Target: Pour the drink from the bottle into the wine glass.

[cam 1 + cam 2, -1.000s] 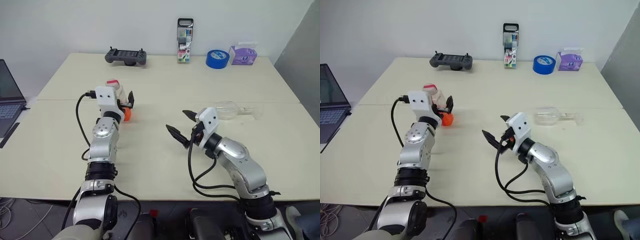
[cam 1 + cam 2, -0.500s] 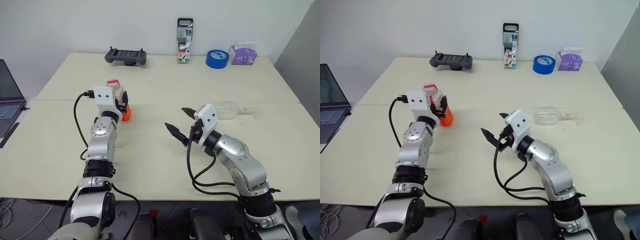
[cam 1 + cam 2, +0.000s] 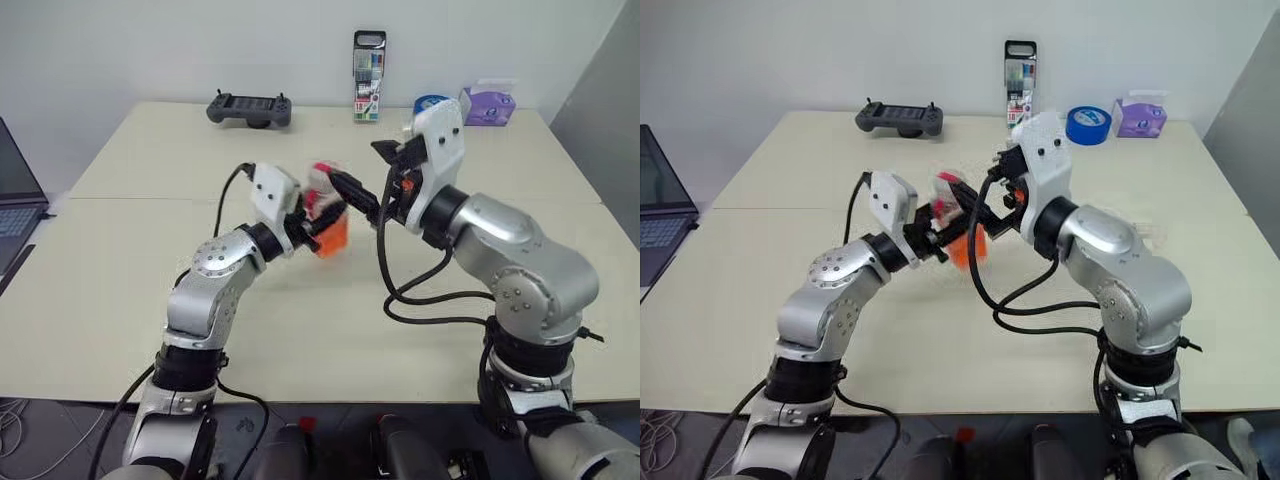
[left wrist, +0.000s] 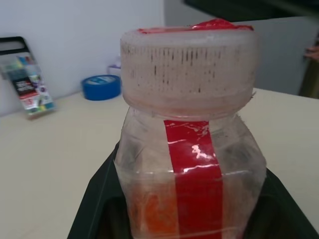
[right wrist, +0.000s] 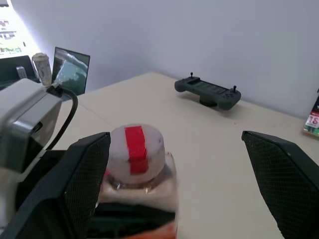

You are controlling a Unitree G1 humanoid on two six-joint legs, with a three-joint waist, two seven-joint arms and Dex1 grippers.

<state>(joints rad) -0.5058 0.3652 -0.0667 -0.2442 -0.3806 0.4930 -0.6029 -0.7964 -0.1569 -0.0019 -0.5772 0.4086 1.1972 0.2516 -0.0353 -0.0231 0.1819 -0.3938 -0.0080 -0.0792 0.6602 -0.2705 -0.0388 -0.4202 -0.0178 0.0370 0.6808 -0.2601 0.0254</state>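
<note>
Left end effector (image 3: 312, 222) is clamped on the bottle (image 3: 327, 208), holding it off the desk (image 3: 150, 150) at mid-height over the desk's middle, roughly upright with a slight tilt. The drink (image 3: 333, 237) sits low in the body, bright orange. The cap (image 5: 133, 147), white with a red strip, is on the neck. Right end effector (image 5: 174, 174) is spread wide, one finger (image 5: 87, 169) just beside the cap and the other well out on the far side, so the cap lies between them but is not gripped. Step in hand looks like uncapping. To do it well, the right end effector should centre on the cap and close squarely on its ribbed side, not on the neck label, while the left grip holds the body steady and upright so nothing spills once the seal breaks; any twist should be about the bottle's own axis. The wine glass cannot be made out on the desk in the head views. Count: one bottle, one cap, two end effectors, one handheld game controller (image 3: 249, 107), one marker case (image 3: 368, 76), one roll of blue tape (image 3: 1088, 125), one purple tissue pack (image 3: 487, 105), one laptop (image 3: 15, 200) at the desk's left edge.
</note>
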